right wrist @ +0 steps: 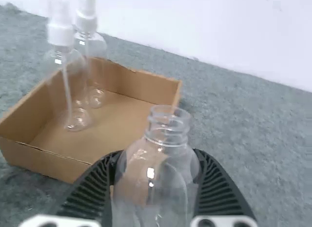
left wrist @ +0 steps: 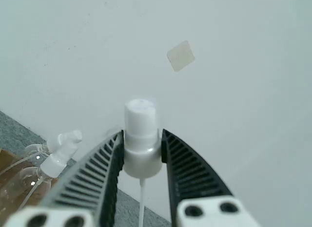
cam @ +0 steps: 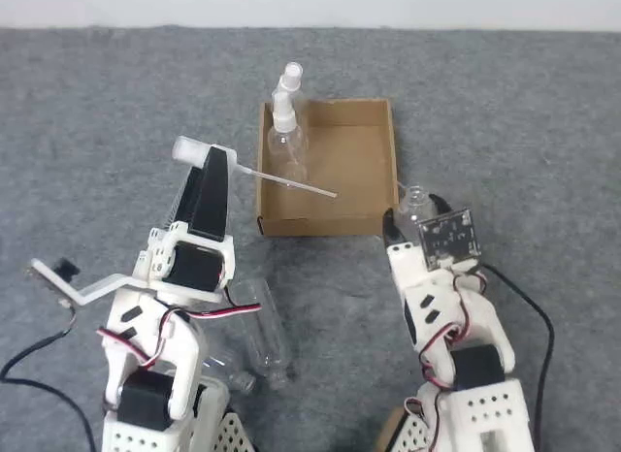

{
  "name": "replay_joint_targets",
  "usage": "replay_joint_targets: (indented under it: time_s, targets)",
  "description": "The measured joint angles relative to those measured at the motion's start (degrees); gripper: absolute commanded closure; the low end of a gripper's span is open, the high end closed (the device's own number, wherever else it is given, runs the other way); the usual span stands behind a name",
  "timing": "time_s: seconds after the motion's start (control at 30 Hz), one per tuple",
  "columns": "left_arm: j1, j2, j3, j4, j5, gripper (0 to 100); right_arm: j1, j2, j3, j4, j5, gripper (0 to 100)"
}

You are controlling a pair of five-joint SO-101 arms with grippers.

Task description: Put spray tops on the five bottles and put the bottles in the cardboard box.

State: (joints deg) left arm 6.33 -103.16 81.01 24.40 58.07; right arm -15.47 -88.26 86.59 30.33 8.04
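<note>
My left gripper (cam: 199,159) (left wrist: 141,159) is shut on a white spray top (left wrist: 141,139) (cam: 191,150), held up left of the cardboard box (cam: 374,219) with its thin dip tube (cam: 291,184) slanting over the box. My right gripper (cam: 419,211) (right wrist: 158,180) is shut on an open-necked clear bottle (right wrist: 158,173) (cam: 415,202), upright just outside the box's front right corner. Two capped bottles (cam: 287,132) (right wrist: 73,66) stand upright in the box's far left corner. Another uncapped clear bottle (cam: 263,332) lies on the carpet between the arms.
Grey carpet covers the table up to a white wall at the back. A further clear bottle (cam: 228,372) lies by the left arm's base. Cables trail from both wrist cameras. The right part of the box floor (cam: 354,171) is bare cardboard.
</note>
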Motion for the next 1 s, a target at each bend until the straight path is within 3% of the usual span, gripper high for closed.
replay_joint_targets:
  time_s: [0.4, 0.6, 1.0]
  targets:
    - [-5.2, 0.0, 0.0, 0.0, 4.7, 99, -3.5, -10.6, 6.2, 0.0, 3.3, 93.8]
    - [-5.5, 0.0, 0.0, 0.0, 5.2, 99, -8.9, -13.8, 8.5, 0.0, 6.2, 93.8]
    - [-5.3, 0.0, 0.0, 0.0, 5.2, 99, -11.8, -14.0, 8.5, 0.1, 8.4, 93.7]
